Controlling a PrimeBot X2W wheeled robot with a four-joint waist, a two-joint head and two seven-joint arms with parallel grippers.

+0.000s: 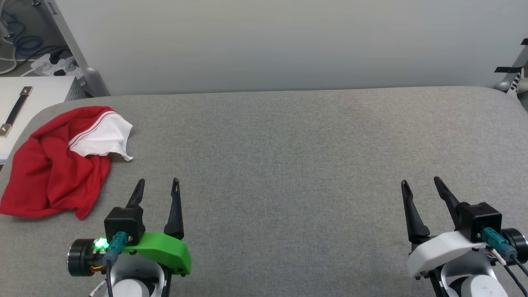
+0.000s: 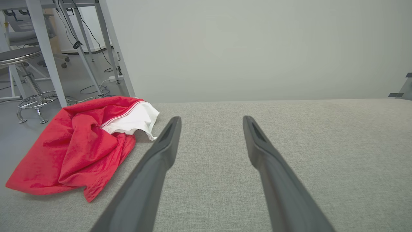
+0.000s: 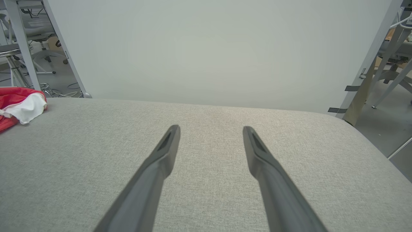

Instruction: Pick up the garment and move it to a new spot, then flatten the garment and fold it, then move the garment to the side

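Left claw (image 1: 159, 180): two long dark fingers spread wide with nothing between them, tips pointing away from the robot, raised well above the grey surface, not touching it
Behind the left claw: a green shell, with a small green light lit on its left side
Right claw (image 1: 420, 180): fingers also spread wide and holding nothing, tips forward and leaning slightly left; a white shell sits behind them
Between the claws: bare grey fabric-covered tabletop (image 1: 288, 165), with the two claws well apart
Garment (image 1: 53, 173): a crumpled heap ahead and to the left of the left claw, near it but not touching, and far to the left of the right claw
Garment's make-up: mostly red, bunched in soft folds, its near red edge lying just left of the left claw's left finger
White sleeve (image 1: 105, 138): on the side of the heap facing the left claw, ahead and left of its fingertips, bordered by red-and-white striped trim
Garment's footing: at the tabletop's far left corner, its left side reaching the rounded border
Ahead of both claws: a plain pale wall panel (image 1: 288, 41) along the tabletop's far edge
Left of the left claw, past the garment: a white case (image 1: 41, 88) with a dark strap handle, and a power strip (image 1: 53, 64) with cables on the floor
Further left in the left wrist view: a stool (image 2: 19, 54) on a chrome base beside grey frame legs
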